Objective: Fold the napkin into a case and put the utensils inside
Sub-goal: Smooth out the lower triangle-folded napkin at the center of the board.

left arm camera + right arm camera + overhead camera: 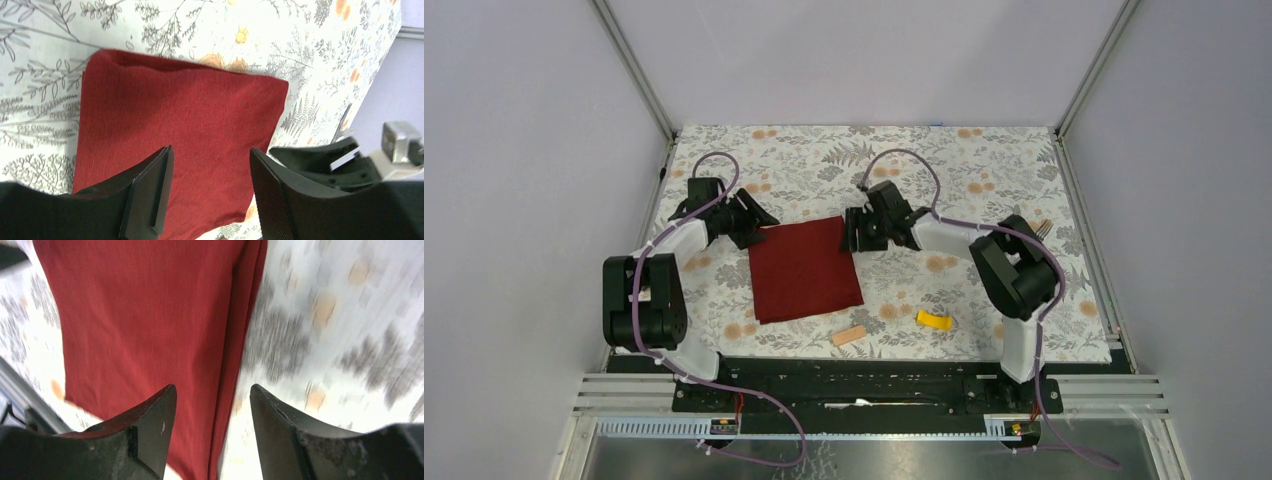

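Note:
The dark red napkin [804, 268] lies folded flat into a rough square on the floral table cover. My left gripper [759, 222] is open at its far left corner; in the left wrist view [210, 150] the napkin [175, 115] lies below the spread, empty jaws. My right gripper [852, 232] is open at the far right corner; in the right wrist view [213, 387] its jaws straddle the napkin's layered edge [240, 340]. What looks like fork tines [1043, 227] peeks out behind the right arm's elbow. The knife is hidden.
A small tan block [849, 336] and a yellow block [935, 321] lie near the front edge, the tan one in front of the napkin's near right corner, the yellow one right of the napkin. Metal frame posts stand at the far corners. The right arm's gripper [345, 160] shows close by in the left wrist view.

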Tool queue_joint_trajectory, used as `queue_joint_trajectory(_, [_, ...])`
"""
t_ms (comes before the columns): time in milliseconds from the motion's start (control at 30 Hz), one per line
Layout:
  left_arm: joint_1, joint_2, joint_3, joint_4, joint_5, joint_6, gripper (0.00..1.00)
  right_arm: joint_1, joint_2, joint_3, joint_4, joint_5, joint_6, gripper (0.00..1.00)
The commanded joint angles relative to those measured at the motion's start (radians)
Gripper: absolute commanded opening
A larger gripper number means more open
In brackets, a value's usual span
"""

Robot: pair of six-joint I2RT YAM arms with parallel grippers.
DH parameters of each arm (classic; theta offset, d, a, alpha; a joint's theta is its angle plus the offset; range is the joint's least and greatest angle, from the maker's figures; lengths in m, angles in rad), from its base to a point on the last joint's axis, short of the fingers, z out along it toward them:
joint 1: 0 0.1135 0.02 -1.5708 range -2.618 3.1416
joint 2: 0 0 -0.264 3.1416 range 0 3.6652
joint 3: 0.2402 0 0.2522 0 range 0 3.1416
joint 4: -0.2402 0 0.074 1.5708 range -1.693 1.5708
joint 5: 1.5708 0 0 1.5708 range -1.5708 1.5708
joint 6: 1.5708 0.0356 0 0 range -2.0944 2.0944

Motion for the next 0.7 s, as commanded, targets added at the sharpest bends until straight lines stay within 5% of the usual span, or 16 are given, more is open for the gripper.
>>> queue_joint_trajectory(0, [0.017, 0.061, 0.081, 0.064, 0.033, -0.021, 0.61, -0.056, 0.141, 0.205, -0.040, 0.004, -0.029, 0.63])
queue_joint_trajectory(433, [0.097, 0.201, 0.104, 0.081, 0.012, 0.015, 0.59, -0.107, 0.379, 0.443, -0.039, -0.069, 0.000, 0.52])
queue_joint_trajectory(667, [0.116, 0.253, 0.080, 0.109, 0.012, -0.003, 0.58, -0.139, 0.419, 0.445, -0.043, -0.049, -0.032, 0.11])
